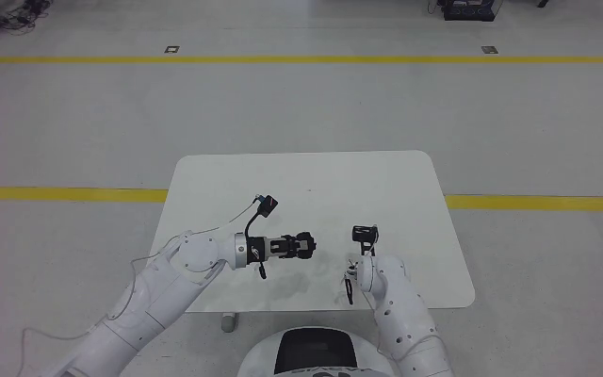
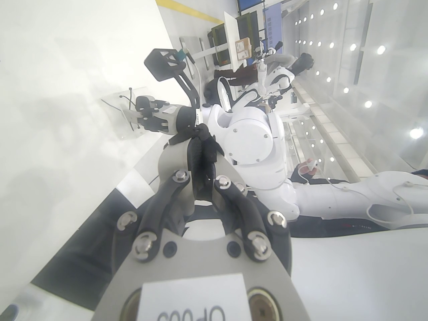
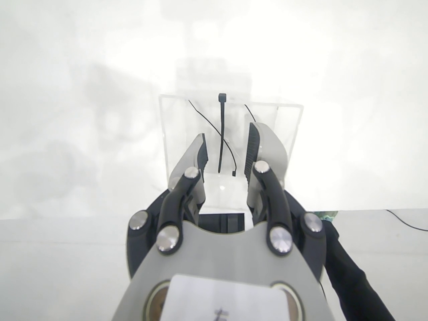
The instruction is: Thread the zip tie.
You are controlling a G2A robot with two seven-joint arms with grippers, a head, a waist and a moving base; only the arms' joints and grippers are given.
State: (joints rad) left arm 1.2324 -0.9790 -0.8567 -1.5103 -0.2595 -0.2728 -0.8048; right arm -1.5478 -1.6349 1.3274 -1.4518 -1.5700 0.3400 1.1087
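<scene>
Right gripper (image 3: 227, 140) fingers apart, either side of a black zip tie (image 3: 221, 125) lying in a clear tray (image 3: 287, 125) on the table (image 1: 396, 188); two thinner ties (image 3: 207, 120) beside it (one end hidden behind a finger). Left gripper (image 2: 200, 155) pads together, off to the tray's side; anything thin between them unreadable.

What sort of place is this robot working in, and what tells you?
Probably a robotics lab or test hall: yellow floor lines, a white table on open floor, rows of ceiling lights.

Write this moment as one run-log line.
right end effector: open at clear plastic tray; black zip ties: in tray; left end effector: shut
</scene>
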